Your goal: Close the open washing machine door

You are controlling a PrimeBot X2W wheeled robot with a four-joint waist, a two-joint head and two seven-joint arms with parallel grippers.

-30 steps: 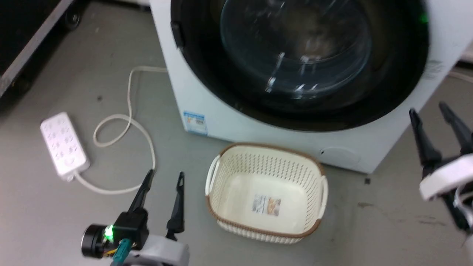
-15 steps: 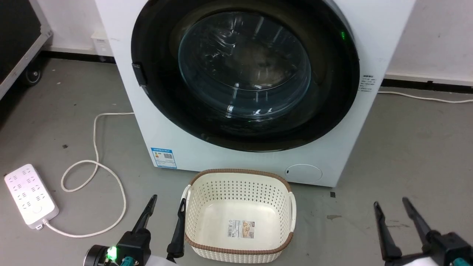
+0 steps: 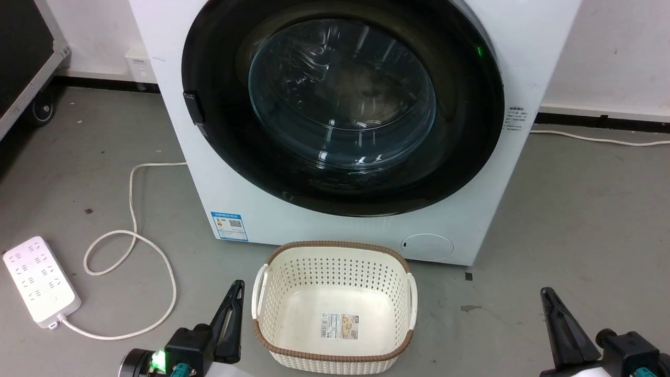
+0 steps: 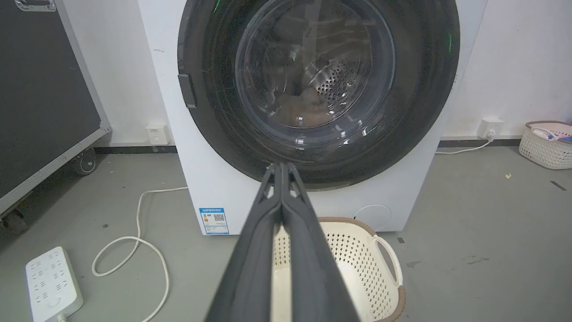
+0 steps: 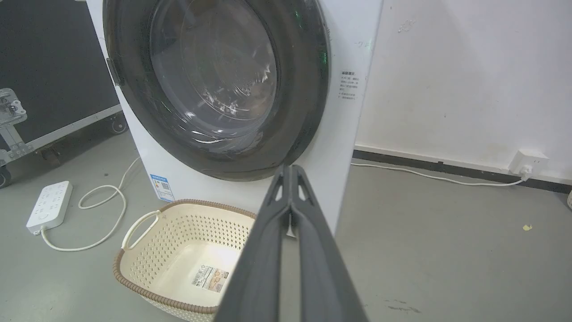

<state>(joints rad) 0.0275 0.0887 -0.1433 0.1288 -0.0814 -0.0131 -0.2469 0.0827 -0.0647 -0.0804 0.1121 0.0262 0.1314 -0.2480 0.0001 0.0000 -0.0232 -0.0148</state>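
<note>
Washing machine door (image 3: 343, 104) is sitting at 12 o'clock in the head view, lying flat against the front of the white washing machine (image 3: 293, 220). Its black rim is spanning nearly the full machine width. The latch handle (image 3: 194, 107) is sitting at 9 o'clock on the rim and a green light (image 3: 479, 51) is glowing at about 2 o'clock. Through the glass bowl a brownish lump (image 4: 304, 107) is lying in the perforated steel drum; can't tell what it is.

Left end effector (image 3: 236, 293) is hanging at 7 o'clock in the head view, clenched, fingers pressed together with nothing between them. It is pointing toward the machine, well apart from the door and just beside the left handle of the basket (image 3: 335, 244). A green LED is glowing on its wrist.

Right end effector (image 3: 548, 296) is hanging at 5 o'clock, also clenched on nothing, over bare floor (image 3: 576, 209) and well apart from the machine.

The basket, cream with a brown rim, is standing on the floor at 6 o'clock, just in front of the machine, with a label lying on its bottom.

The power strip (image 3: 39, 280) is lying at 8 o'clock, and its cord (image 3: 131, 235) is looping back toward the machine's left side. A black wheeled case (image 3: 21, 47) is standing at 10 o'clock. A second basket (image 4: 547, 145) is sitting by the wall at 3 o'clock in the left wrist view.
</note>
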